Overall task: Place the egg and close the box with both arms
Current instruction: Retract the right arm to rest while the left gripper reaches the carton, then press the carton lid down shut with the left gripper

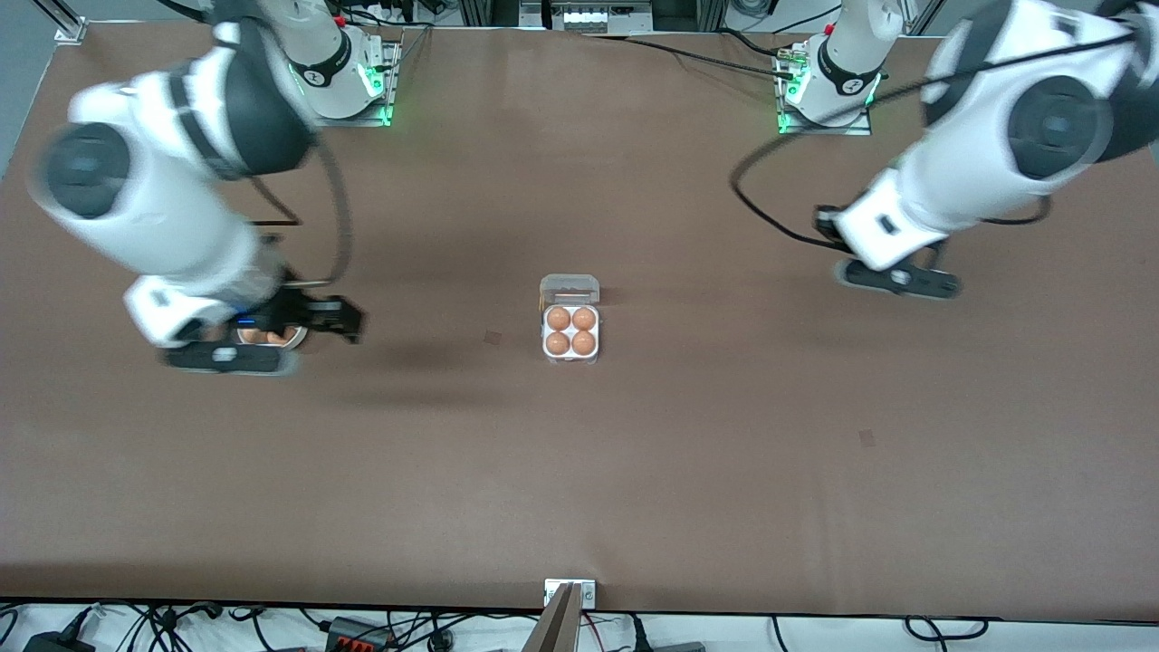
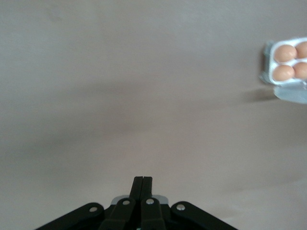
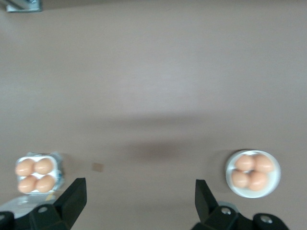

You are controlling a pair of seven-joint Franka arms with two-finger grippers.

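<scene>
A: Where's the box [image 1: 570, 326]?
B: Middle of the tabletop [image 1: 579, 471], lid flipped up, standing open. All four cells hold brown eggs [image 1: 571, 330].
A: Grippers?
B: Left gripper [image 2: 142, 184] has its fingers pressed together, empty, over bare tabletop toward the left arm's end. Right gripper [image 3: 139, 196] has fingers spread wide, empty, over a white bowl [image 3: 253, 173] with four more eggs, toward the right arm's end.
A: How does the box handle?
B: Thin clear plastic, light, probably flexes and slides if pushed from one side. Eggs are fragile, so no hard squeeze.
A: Where to take hold?
B: I'd say one gripper steadies the base at a side wall, the other pushes the lid's free edge down.
A: Risk?
B: Box skating, lid springing open again.
</scene>
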